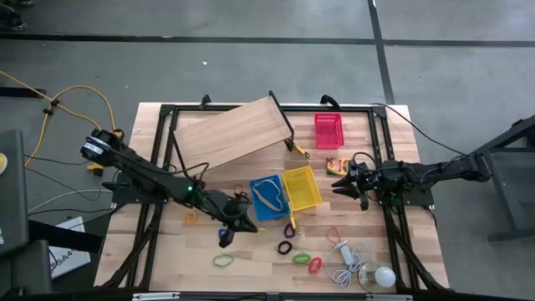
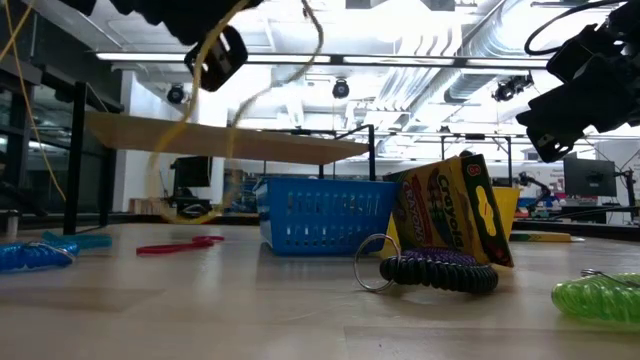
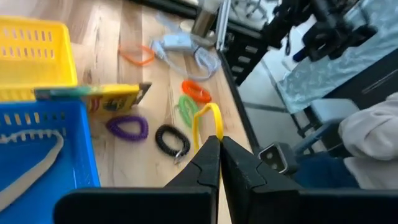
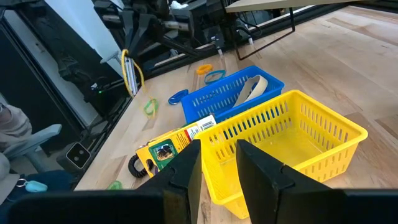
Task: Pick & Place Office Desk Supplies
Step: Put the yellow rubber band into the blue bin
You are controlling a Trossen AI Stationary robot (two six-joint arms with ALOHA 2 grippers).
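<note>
Left gripper (image 3: pixel 219 144) pinches a yellow band (image 3: pixel 207 122); blue basket (image 1: pixel 266 197) holds a tan band (image 1: pixel 267 198).

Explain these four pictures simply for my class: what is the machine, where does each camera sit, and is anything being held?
Two dark robot arms work at a wooden table. One camera looks down from above, one sits at table height, and one rides on each wrist. The left gripper is shut on a yellow rubber band, lifted near the blue basket. The right gripper is open, empty, beside the yellow basket. A red basket, a crayon box and more coloured loops lie about.
</note>
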